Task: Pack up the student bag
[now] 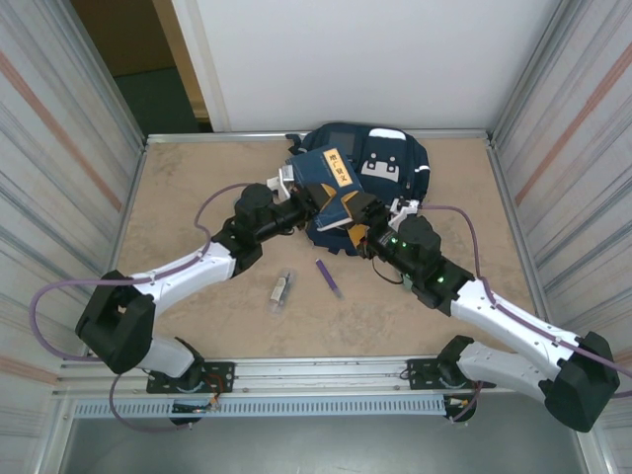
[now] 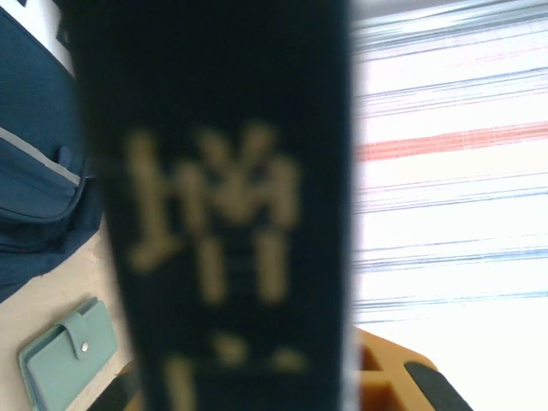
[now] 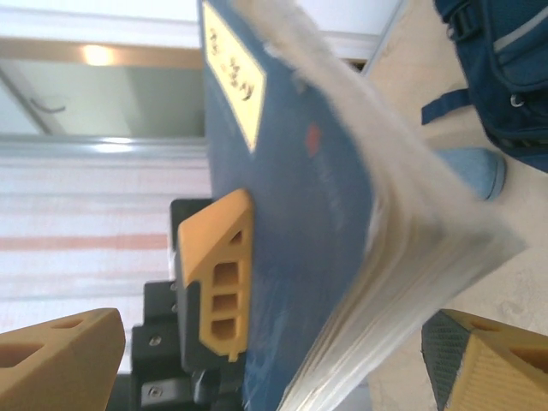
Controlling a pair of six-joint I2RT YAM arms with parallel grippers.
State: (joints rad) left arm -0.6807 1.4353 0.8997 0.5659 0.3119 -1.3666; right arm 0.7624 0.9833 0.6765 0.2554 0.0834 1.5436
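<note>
The student bag [image 1: 380, 163], a navy backpack with white patches, lies at the back middle of the table; part of it also appears in the right wrist view [image 3: 505, 68]. In front of it a thick navy book [image 1: 331, 180] with a yellow label is held up off the table. My left gripper [image 1: 312, 202] is shut on the book, one orange finger [image 3: 218, 274] pressed flat on its cover. My right gripper [image 3: 274, 360] stands open, its fingers wide on either side of the book's lower edge, apart from it. Blurred gold lettering marks the book's spine [image 2: 214, 214].
A teal wallet [image 2: 68, 355] lies on the table beside the bag. A purple pen [image 1: 329, 277] and a small grey item [image 1: 281, 288] lie on the sandy tabletop nearer the arm bases. Corrugated walls close in the left and right sides.
</note>
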